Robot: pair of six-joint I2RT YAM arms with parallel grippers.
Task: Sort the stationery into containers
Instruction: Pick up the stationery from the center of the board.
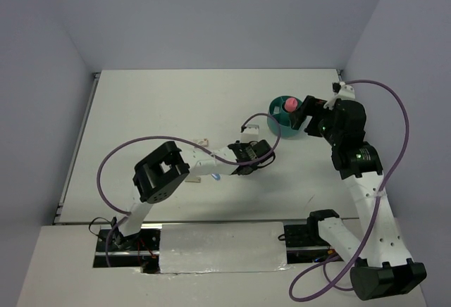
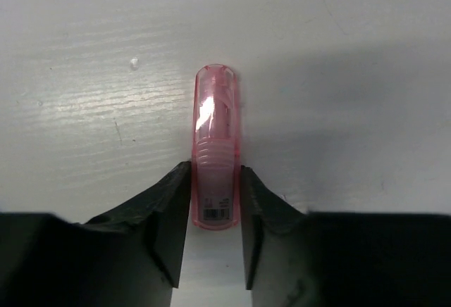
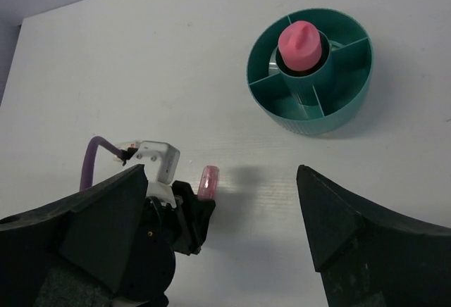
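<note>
My left gripper (image 2: 215, 174) is shut on a clear pink capsule (image 2: 217, 138), gripping its barcode end; the rounded end points away over the white table. The right wrist view shows that capsule (image 3: 208, 181) low over the table, left of and nearer than the teal tub (image 3: 350, 74). I cannot tell if it touches the table. The round tub (image 1: 276, 120) holds a pink-capped piece (image 3: 301, 45) upright in its centre cup. My right gripper (image 3: 222, 212) is open and empty, above the table beside the tub (image 1: 308, 112).
A small beige block (image 1: 202, 141) lies on the table left of the left gripper (image 1: 268, 155). A pale blue item (image 1: 215, 176) shows under the left forearm. The purple cable (image 1: 271, 120) loops near the tub. One of the tub's ring compartments (image 3: 273, 67) holds a pale item.
</note>
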